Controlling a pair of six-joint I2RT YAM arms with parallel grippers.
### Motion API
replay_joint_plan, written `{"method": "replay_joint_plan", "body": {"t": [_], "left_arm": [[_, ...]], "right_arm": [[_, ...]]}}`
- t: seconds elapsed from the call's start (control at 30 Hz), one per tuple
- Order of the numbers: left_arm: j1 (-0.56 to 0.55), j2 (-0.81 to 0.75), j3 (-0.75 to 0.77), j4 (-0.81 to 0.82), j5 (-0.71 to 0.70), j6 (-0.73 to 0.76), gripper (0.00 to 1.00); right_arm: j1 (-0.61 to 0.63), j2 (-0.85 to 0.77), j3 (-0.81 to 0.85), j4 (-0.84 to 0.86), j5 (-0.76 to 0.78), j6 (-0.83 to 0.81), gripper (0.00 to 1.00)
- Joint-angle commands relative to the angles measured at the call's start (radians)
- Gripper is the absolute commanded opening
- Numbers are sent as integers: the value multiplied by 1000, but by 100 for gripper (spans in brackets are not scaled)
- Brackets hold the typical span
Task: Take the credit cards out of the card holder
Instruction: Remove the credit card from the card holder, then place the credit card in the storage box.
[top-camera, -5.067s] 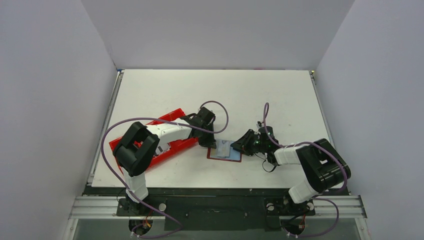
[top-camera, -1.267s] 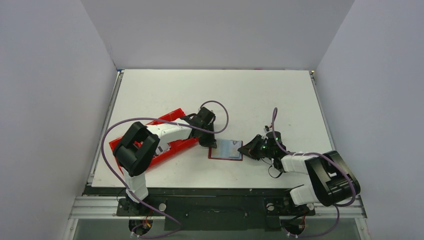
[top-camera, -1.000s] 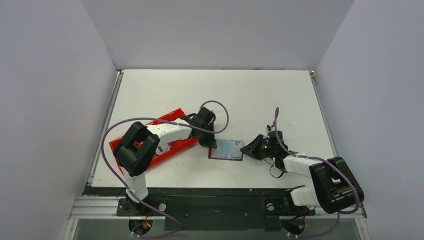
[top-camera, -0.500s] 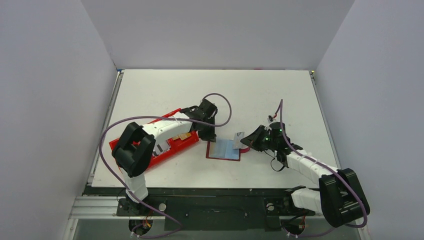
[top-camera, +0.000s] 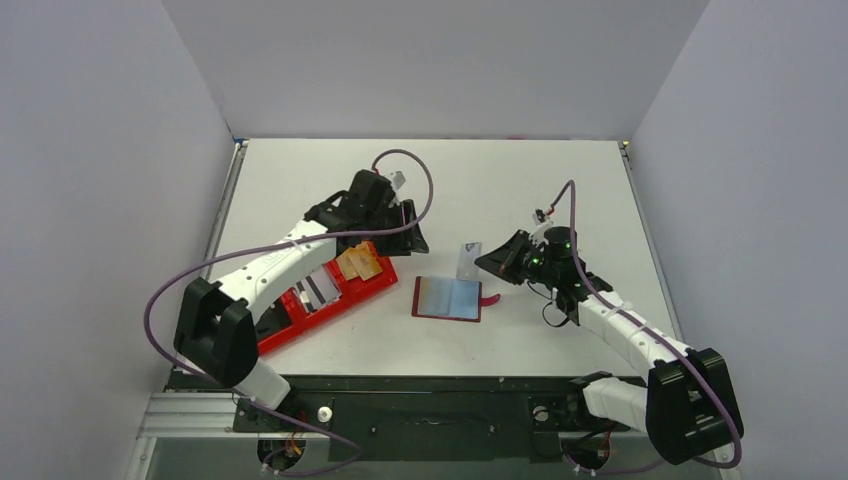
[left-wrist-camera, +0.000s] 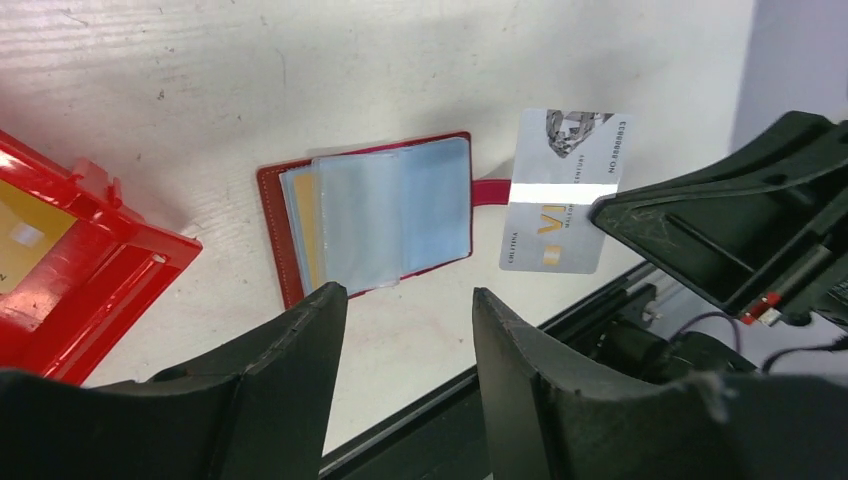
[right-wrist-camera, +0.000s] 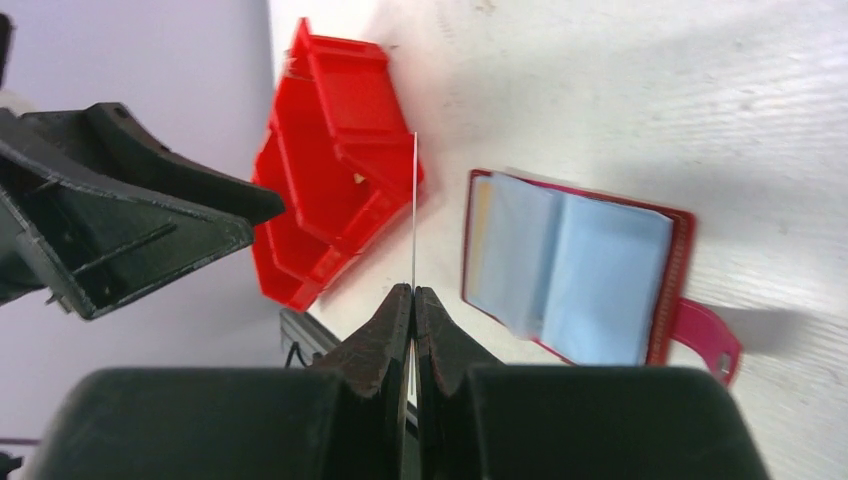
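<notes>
The dark-red card holder (top-camera: 447, 298) lies open on the table, grey-blue pockets up and strap tab (top-camera: 489, 298) to the right. It also shows in the left wrist view (left-wrist-camera: 375, 215), with a gold-tan card edge (left-wrist-camera: 308, 225) in its left pocket. My right gripper (top-camera: 492, 261) is shut on a silver-grey credit card (top-camera: 468, 260) with a pale stripe (left-wrist-camera: 565, 190), held in the air above and right of the holder. The right wrist view sees that card edge-on (right-wrist-camera: 414, 210) between the shut jaws (right-wrist-camera: 412, 291). My left gripper (top-camera: 412, 228) is open and empty (left-wrist-camera: 407, 293), raised above the table behind the holder.
A bright-red compartment tray (top-camera: 330, 300) lies left of the holder with gold-tan cards (top-camera: 360, 263) in its far compartment; it also shows in the wrist views (left-wrist-camera: 90, 280) (right-wrist-camera: 330, 200). The table's front edge runs just below the holder.
My right gripper drew a card out of the holder and lifted it up and back. My left gripper let go of the holder's left edge and rose back-left, uncovering the tray.
</notes>
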Motion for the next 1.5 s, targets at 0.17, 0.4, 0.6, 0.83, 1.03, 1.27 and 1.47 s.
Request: {"method": "replay_joint_plan", "body": {"t": [0.17, 0.4, 0.6, 0.83, 1.03, 1.27, 1.47], "left_arm": [[127, -138, -101, 166, 325, 0, 52], [155, -174, -182, 303, 457, -65, 52], [168, -198, -241, 414, 520, -129, 50], [181, -211, -283, 507, 580, -193, 40], [183, -219, -299, 549, 607, -237, 21], [182, -229, -312, 547, 591, -233, 0], [183, -248, -325, 510, 551, -218, 0]], "right_arm": [[49, 11, 96, 197, -144, 82, 0], [161, 84, 149, 333, -155, 176, 0], [198, 131, 159, 428, -154, 243, 0], [216, 151, 170, 446, -155, 253, 0], [220, 147, 165, 420, -139, 232, 0], [231, 127, 187, 287, -80, 146, 27], [233, 86, 214, 120, 24, 64, 61]]}}
